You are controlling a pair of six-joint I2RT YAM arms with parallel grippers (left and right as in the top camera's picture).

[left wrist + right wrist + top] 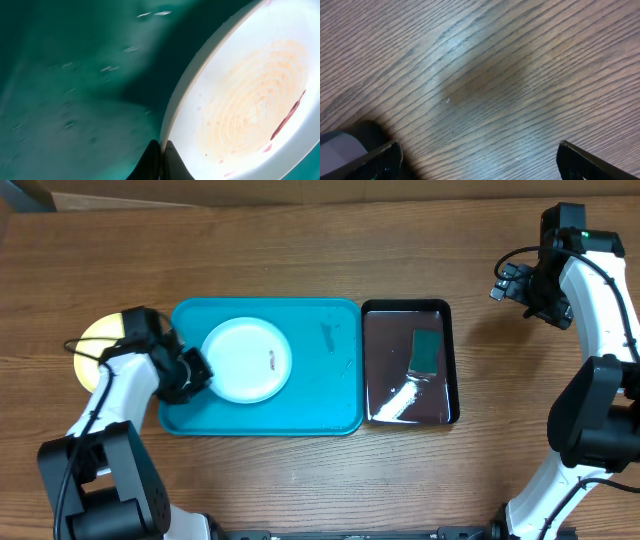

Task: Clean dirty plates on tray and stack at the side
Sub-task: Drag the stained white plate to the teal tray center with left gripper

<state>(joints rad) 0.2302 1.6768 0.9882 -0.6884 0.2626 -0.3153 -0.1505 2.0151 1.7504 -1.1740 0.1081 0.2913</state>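
Observation:
A white plate (246, 358) with a reddish-brown streak lies on the left part of the turquoise tray (320, 395). My left gripper (197, 371) is shut on its left rim. In the left wrist view the plate (240, 110) shows orange rings and red smears, with the fingers (162, 157) pinching its edge over the tray (75, 90). A yellow-green plate (95, 345) sits on the table left of the tray, partly under the left arm. The pale blue plate is out of view. My right gripper (507, 283) is open and empty over bare wood at the far right (477, 160).
A glossy black pan (408, 362) holding a green sponge (427, 350) stands right of the tray. A few small specks lie on the tray's right half (328, 335). Bare wooden table surrounds everything (300, 260).

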